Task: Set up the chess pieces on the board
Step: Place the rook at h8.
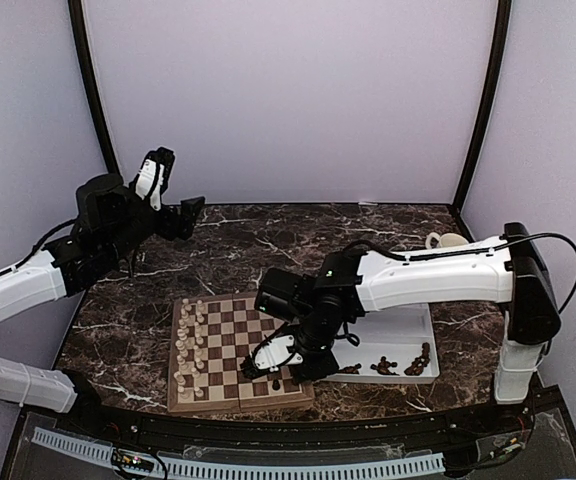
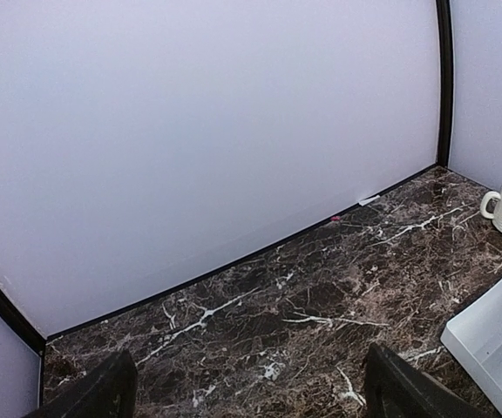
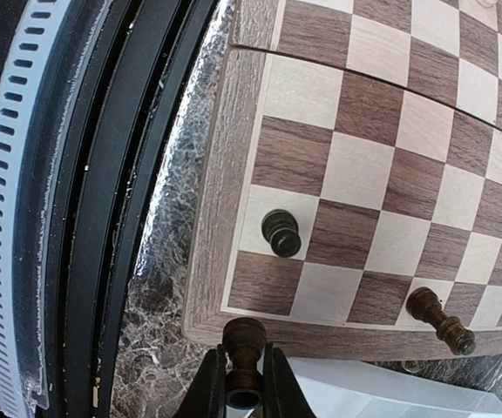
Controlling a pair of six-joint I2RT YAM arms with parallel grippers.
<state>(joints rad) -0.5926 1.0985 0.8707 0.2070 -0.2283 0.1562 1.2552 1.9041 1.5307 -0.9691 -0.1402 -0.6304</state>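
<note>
The right tool [image 3: 244, 387] is pinching a dark chessman [image 3: 244, 340], with the board [image 3: 209, 218] lying just beyond its fingertips. Being light, slick and tippy, the chessman is best gripped mid-stem. The left tool [image 2: 251, 396] is hanging open, empty.

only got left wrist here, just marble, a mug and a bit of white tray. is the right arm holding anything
observer: yes, the right gripper is shut on a dark chess piece, over the frame at the near right corner of the board.
operator: any dark ones on the squares
observer: two dark pieces are on squares close to that corner.
operator: and the cream set
observer: the cream pieces stand in two rows along the board's left side.
</note>
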